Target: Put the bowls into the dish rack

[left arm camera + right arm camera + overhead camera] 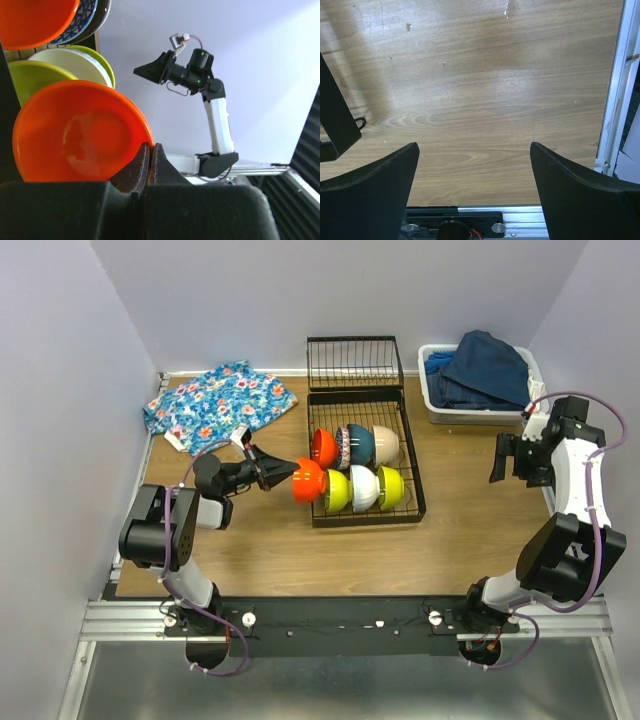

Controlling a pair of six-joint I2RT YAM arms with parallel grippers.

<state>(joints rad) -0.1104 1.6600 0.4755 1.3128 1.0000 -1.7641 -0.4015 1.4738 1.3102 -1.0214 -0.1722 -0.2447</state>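
My left gripper [288, 472] is shut on the rim of an orange bowl [308, 481], holding it on edge at the left front end of the black wire dish rack [416, 480]. In the left wrist view the two fingers [159, 165] pinch the orange bowl's [75, 132] rim. Several bowls stand in the rack. The back row holds red-orange [323, 447], blue-white patterned [343, 447], dark blue [360, 443] and beige [386, 443] ones. The front row holds yellow-green [337, 491], white [364, 488] and another yellow-green [391, 487]. My right gripper [503, 462] hangs open and empty over bare wood [475, 165].
The rack's hinged wire end panel [355, 362] stands at its far end. A floral cloth [220, 405] lies at the back left. A white bin of blue clothes [480, 380] sits at the back right. The metal table rail [615, 95] runs along the front edge.
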